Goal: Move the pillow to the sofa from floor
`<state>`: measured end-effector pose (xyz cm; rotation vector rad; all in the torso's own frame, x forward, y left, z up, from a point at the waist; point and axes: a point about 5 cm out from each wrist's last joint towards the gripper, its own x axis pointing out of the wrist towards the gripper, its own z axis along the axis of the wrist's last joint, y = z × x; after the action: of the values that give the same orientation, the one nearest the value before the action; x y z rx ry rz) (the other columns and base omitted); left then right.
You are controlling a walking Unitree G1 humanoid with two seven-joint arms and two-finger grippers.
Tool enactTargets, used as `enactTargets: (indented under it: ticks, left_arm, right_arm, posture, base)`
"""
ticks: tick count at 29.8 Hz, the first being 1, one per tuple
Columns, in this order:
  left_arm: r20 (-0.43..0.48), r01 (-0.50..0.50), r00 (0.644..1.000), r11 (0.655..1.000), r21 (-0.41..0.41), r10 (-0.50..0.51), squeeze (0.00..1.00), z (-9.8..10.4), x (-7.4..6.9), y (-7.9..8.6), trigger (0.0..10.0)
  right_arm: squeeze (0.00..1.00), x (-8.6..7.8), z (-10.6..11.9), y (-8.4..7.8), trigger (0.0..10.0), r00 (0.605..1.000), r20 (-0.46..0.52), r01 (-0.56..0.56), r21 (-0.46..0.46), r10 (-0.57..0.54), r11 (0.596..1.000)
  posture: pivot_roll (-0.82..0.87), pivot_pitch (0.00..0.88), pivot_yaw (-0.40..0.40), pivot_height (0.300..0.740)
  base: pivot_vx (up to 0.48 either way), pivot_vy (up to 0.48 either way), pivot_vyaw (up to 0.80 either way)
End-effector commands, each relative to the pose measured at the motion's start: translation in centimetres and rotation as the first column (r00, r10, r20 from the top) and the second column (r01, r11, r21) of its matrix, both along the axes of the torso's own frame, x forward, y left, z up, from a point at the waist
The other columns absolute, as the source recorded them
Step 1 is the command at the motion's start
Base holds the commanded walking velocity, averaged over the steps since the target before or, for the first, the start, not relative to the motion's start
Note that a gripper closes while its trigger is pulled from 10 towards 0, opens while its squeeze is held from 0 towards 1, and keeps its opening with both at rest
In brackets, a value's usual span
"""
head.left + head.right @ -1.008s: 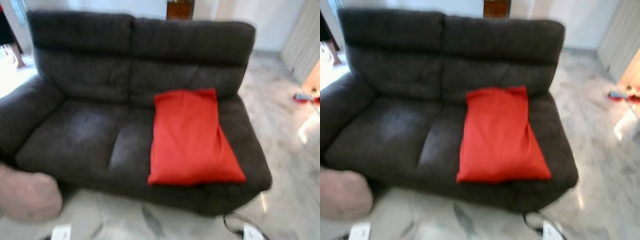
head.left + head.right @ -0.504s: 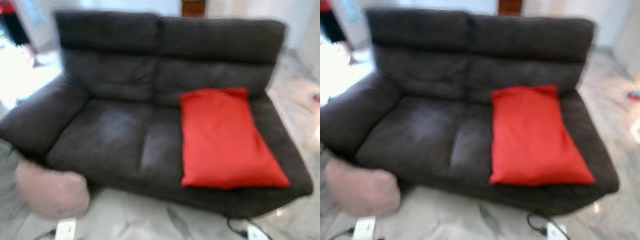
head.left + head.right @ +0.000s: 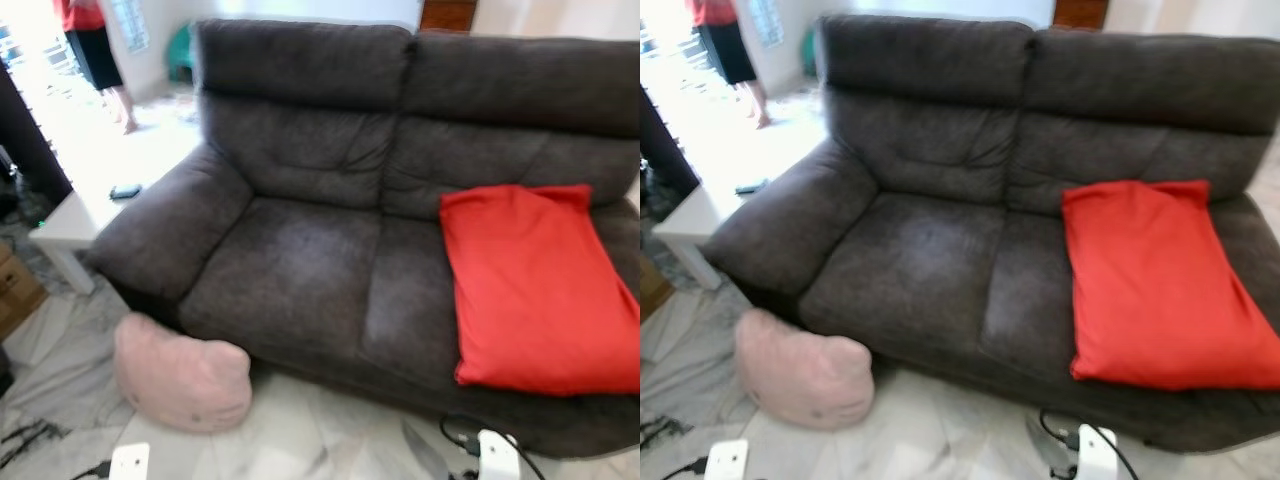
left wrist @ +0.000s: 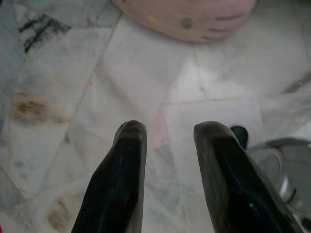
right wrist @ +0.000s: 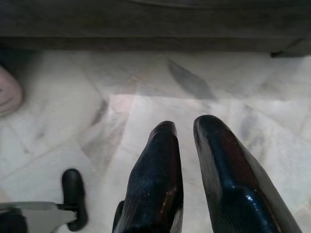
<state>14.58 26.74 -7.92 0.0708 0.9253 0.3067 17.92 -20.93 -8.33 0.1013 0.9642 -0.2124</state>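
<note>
Pink pillow [image 3: 180,374] on the marble floor [image 3: 300,440], at the near left corner of the sofa [image 3: 330,230], touching its front edge below the left armrest. Also seen in the left wrist view, pink with small dark marks, far beyond the fingertips. Left gripper [image 4: 166,132] above the bare floor, fingers [image 4: 127,145] apart with a clear gap, holding nothing, not touching the pillow. Right gripper [image 5: 184,128] low over the floor near the sofa's front edge, fingers almost together with a thin gap only, nothing between them. Red cushion [image 3: 535,285] lying on the right seat, top edge against the backrest. White table [image 3: 75,215] left of the sofa, with a small dark thing [image 3: 125,191] on it. Person [image 3: 95,50] standing far left, in red top and dark skirt or shorts. White part of the right gripper with black cable above the floor near the right side.
</note>
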Motion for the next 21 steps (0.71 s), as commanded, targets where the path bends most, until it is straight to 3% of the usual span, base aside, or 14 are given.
enactTargets:
  ticks: [1, 5, 14, 21]
  left_arm:
    - [-0.013, -0.008, 1.000, 1.000, -0.016, 0.008, 0.00, -0.2, -0.1, -0.5, 10.0]
    - [-0.012, -0.010, 1.000, 1.000, -0.017, 0.010, 0.00, -0.2, -0.1, -0.5, 10.0]
    - [-0.006, -0.012, 1.000, 1.000, -0.021, 0.012, 0.00, -0.2, 0.0, -0.5, 10.0]
    - [-0.005, -0.009, 1.000, 1.000, -0.025, 0.009, 0.00, -0.2, 0.1, -0.8, 10.0]
  right_arm:
    - [0.00, -0.5, -0.1, -0.6, 10.0, 1.000, -0.011, 0.023, -0.009, -0.023, 1.000]
    - [0.00, -0.5, -0.2, -0.3, 10.0, 1.000, -0.005, 0.028, -0.005, -0.028, 1.000]
    - [0.00, -3.1, -1.1, -0.4, 10.0, 0.999, -0.022, 0.033, -0.002, -0.033, 0.999]
    - [0.00, -3.3, -1.3, 0.2, 10.0, 0.999, -0.021, 0.026, 0.001, -0.026, 1.000]
  posture:
    - [0.13, 0.000, -0.004, 0.740]
    - [0.13, 0.000, -0.004, 0.740]
    - [0.13, 0.004, -0.008, 0.740]
    - [0.13, 0.011, -0.007, 0.740]
  base:
    - [0.000, 0.382, 0.00]
    - [0.000, 0.382, 0.00]
    - [0.000, 0.380, 0.00]
    - [0.000, 0.381, 0.00]
